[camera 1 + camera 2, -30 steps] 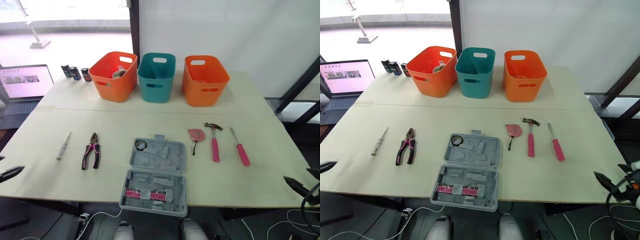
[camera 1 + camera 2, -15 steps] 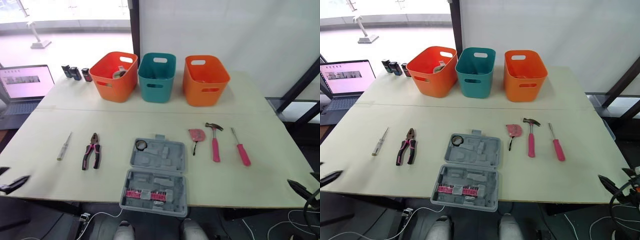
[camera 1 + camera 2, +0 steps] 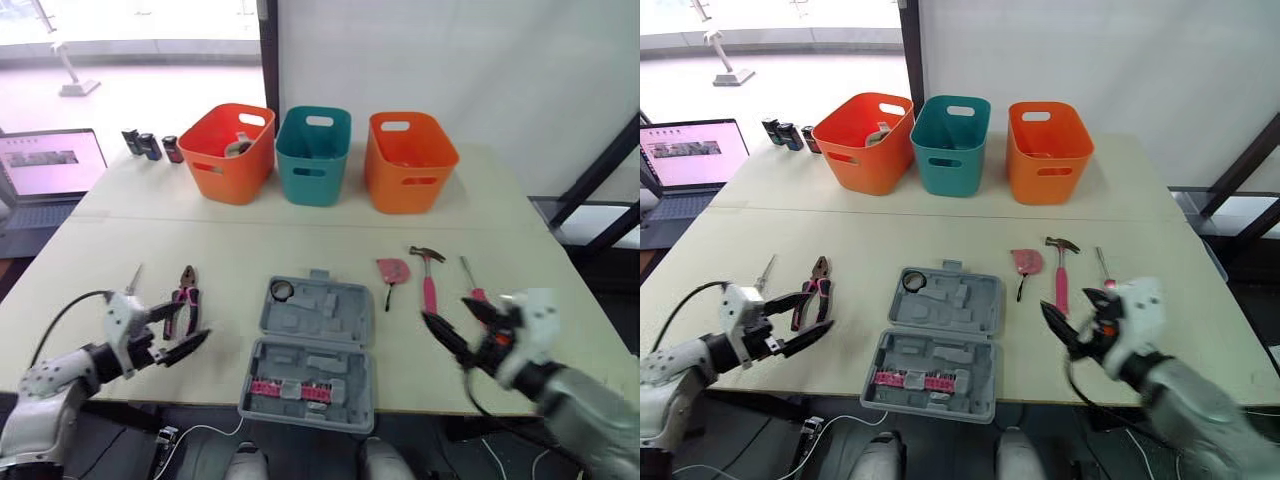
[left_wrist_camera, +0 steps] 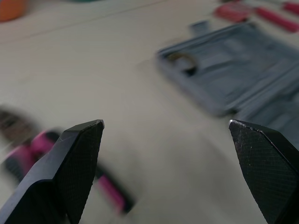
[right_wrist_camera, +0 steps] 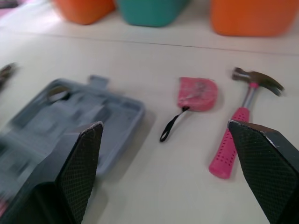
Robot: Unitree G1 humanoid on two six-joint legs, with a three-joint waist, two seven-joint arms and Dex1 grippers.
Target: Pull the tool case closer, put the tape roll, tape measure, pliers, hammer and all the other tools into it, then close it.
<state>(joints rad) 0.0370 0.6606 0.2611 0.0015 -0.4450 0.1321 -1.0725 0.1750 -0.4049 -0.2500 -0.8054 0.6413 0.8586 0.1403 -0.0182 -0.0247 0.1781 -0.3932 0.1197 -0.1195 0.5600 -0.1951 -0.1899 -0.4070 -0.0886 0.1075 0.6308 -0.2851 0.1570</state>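
The grey tool case (image 3: 312, 345) lies open and flat on the bench (image 3: 300, 235), near the front edge and between the two claws. Its nearer half holds a row of pink bits (image 3: 290, 388). A dark tape roll (image 3: 282, 290) sits in the left corner of the far half. The left claw (image 3: 198, 320) hovers just left of the case with its fingers spread wide and nothing between them, tips pointing toward the case. The pliers (image 3: 188, 280) lie directly beneath and behind it, their pink and black handles partly covered by the fingers. A slim pale screwdriver (image 3: 133, 278) rests further left. The right claw (image 3: 444, 307) hangs just right of the case, also spread wide and empty. It is close to the near end of the hammer (image 3: 430, 285), whose pink handle runs away from it. The pink tape measure (image 3: 393, 269) lies between the hammer and the case's far right corner, its black strap trailing toward the front. A pink-handled screwdriver (image 3: 464, 270) lies right of the hammer, its handle mostly hidden behind the right claw. Across the back of the bench stand an orange bin (image 3: 228, 152), a teal bin (image 3: 313, 155) and a second orange bin (image 3: 410, 160), well apart from the tools. Some small dark items (image 3: 150, 146) and a laptop (image 3: 50, 165) are off to the left.
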